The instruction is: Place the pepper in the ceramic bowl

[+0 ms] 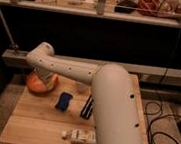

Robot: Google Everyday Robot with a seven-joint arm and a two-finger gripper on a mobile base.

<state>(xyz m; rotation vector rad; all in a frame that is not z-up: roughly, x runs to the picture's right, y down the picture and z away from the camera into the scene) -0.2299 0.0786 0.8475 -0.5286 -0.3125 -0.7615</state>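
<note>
The pepper could not be made out: it was hidden where the hand (46,76) was lowered over the orange bowl (33,85), and whether it was held or lay inside could not be told. The state of the hand could likewise not be told. The bowl was set at the far left corner of the wooden bench (31,123). The white arm (79,70) was stretched across from the right. A blue object (63,101) and a black object (87,107) were placed mid-bench, near each other, and a pale bottle (82,136) was laid on its side near the front edge.
</note>
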